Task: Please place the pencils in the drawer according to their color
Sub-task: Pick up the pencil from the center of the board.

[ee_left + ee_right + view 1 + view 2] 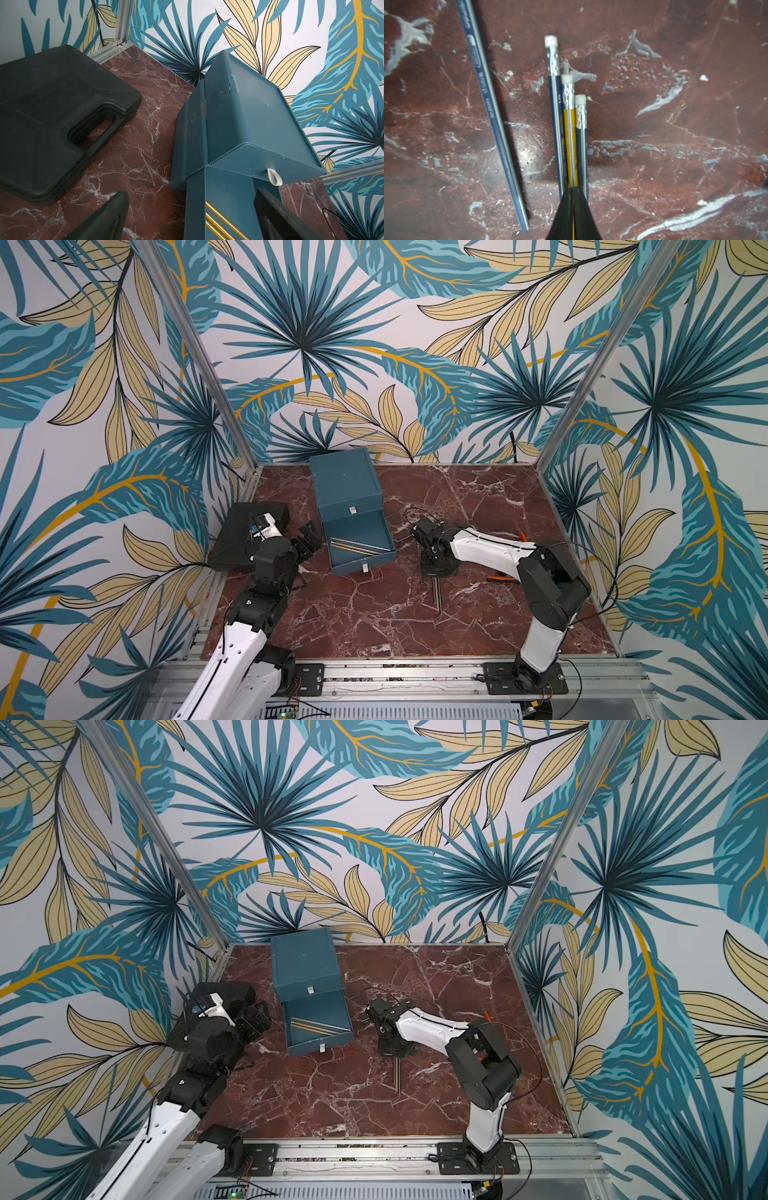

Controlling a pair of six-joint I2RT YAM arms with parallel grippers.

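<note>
Right jaws are shut just over a yellow pencil [570, 145] lying on the worktop [675, 145] — two dark blue pencils [557, 124] touch it on either side, a fourth blue pencil [492, 116] lies apart. All sit just right of the drawer cabinet [347, 485], whose pulled-out drawer [386, 560] holds yellow pencils [357, 546]. Left jaws gape empty between it and a black case [232, 539].

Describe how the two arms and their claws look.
The left arm and right arm match: glossy white shells between rounded black joints, bolted to black base plates. A thin black cable loops off the right one. The left claw and right claw have flat, black, tapering fingers. A small blue label marks the left wrist's white module.
</note>
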